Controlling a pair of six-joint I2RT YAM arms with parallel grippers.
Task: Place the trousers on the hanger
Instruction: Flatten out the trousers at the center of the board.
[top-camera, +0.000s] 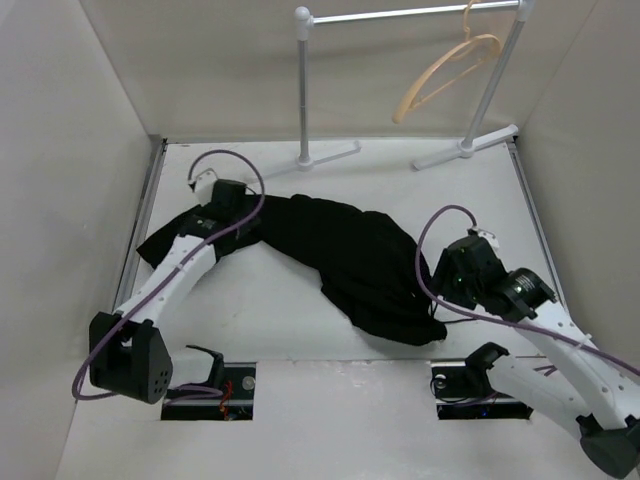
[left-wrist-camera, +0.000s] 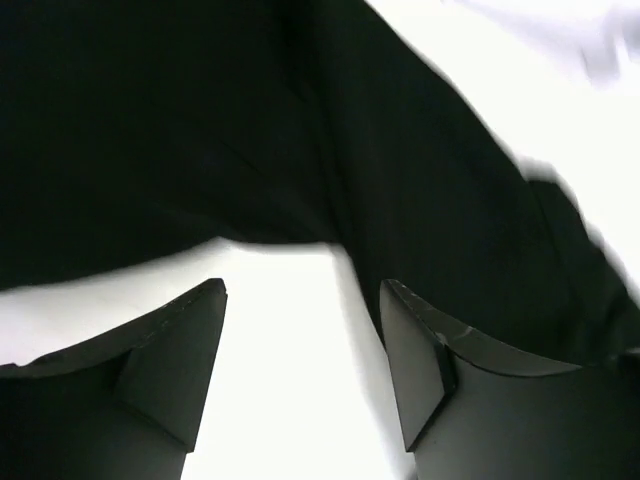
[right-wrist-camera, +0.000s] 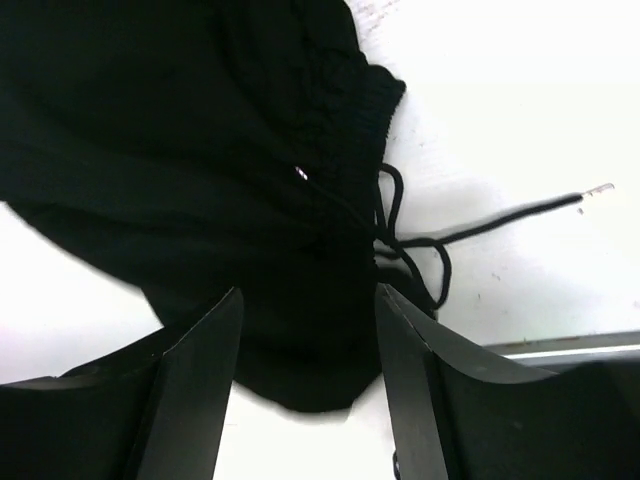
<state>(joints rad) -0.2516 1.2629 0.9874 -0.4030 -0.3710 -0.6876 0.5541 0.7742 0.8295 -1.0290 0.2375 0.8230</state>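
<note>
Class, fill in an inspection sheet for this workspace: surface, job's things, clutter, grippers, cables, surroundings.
Surface: white table, trousers spread across its middle.
Job's things: black trousers lie crumpled, drawstring loose; tan hanger hangs bare on the rail.
Clutter: nothing seen.
Grippers: left gripper open at the trousers' edge; right gripper open over the waistband; neither holds anything.
Cables: purple cable loops over the left arm, another over the right arm.
Surroundings: plain beige walls on three sides.

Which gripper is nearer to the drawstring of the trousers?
Right. The right gripper hangs just before the drawstring; the left gripper is near the other end of the trousers.
</note>
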